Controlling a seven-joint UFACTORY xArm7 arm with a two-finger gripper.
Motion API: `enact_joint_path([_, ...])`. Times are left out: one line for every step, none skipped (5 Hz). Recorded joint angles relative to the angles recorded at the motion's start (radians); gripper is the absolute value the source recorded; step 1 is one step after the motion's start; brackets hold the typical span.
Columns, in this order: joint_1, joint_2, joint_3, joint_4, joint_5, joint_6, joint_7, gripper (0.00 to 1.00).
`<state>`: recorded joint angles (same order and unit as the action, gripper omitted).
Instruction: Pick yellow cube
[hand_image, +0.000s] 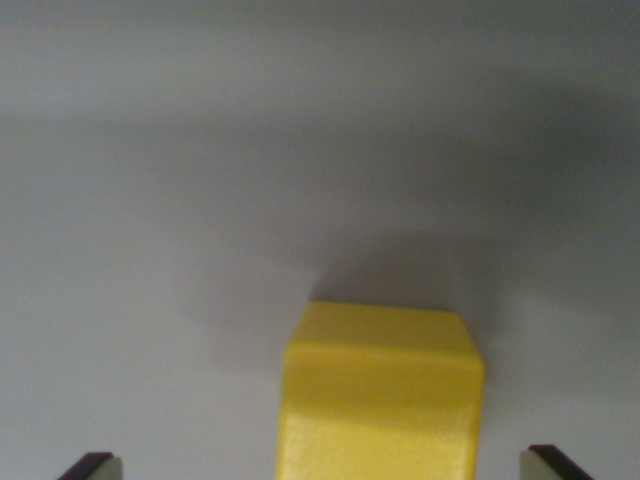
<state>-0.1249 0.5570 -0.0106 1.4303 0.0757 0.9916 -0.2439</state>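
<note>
Now we have the yellow cube (380, 400) between our open fingers, not yet gripped.

We see the cube at the bottom of the wrist view, resting on the plain grey table (200, 200), its lower part cut off by the frame. Our gripper (325, 468) straddles it: one fingertip (92, 466) shows low at the wrist view's left, the other low at the right, both well apart from the cube's sides. The cube sits somewhat nearer the right finger, so we judge that closing could push it sideways or twist it before both pads bite. We cannot tell how far down the fingertips reach; if they sit too high, the hold may catch only the rounded top edge and slip.
</note>
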Motion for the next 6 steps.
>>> enact_joint_path([-0.0066, 0.025, -0.002, -0.005, 0.0048, -0.026, -0.009, 0.00])
enact_joint_path([-0.0066, 0.025, -0.002, -0.005, 0.0048, -0.026, -0.009, 0.00])
enact_joint_path([-0.0116, 0.045, -0.004, -0.009, 0.0086, -0.047, -0.016, 0.00])
enact_joint_path([-0.0116, 0.045, -0.004, -0.009, 0.0086, -0.047, -0.016, 0.00])
enact_joint_path([-0.0149, 0.058, -0.005, -0.011, 0.0110, -0.060, -0.021, 0.00])
enact_joint_path([-0.0149, 0.058, -0.005, -0.011, 0.0110, -0.060, -0.021, 0.00])
